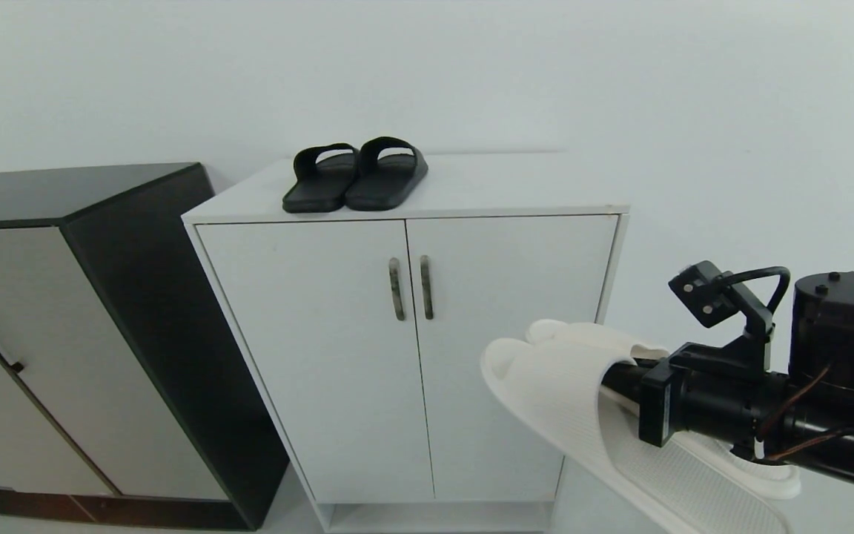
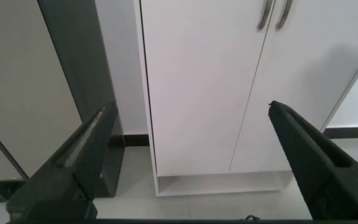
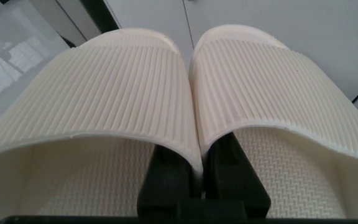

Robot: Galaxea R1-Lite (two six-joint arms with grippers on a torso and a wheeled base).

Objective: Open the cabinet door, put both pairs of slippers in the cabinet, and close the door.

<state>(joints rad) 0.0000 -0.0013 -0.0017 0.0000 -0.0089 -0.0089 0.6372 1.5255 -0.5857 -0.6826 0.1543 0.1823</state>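
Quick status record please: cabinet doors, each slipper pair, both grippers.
cabinet doors: both shut
black slippers: side by side on the cabinet top
white slippers: held together in the right gripper, before the right-hand door
left gripper: open, empty, facing the cabinet
task stage: door not yet opened

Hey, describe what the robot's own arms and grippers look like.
The right arm is black and tubular, with a bolted round joint housing, a small camera on a bracket, a looping black cable and thin brown wires. The left gripper has two matte black jaws tapering to wedge tips.
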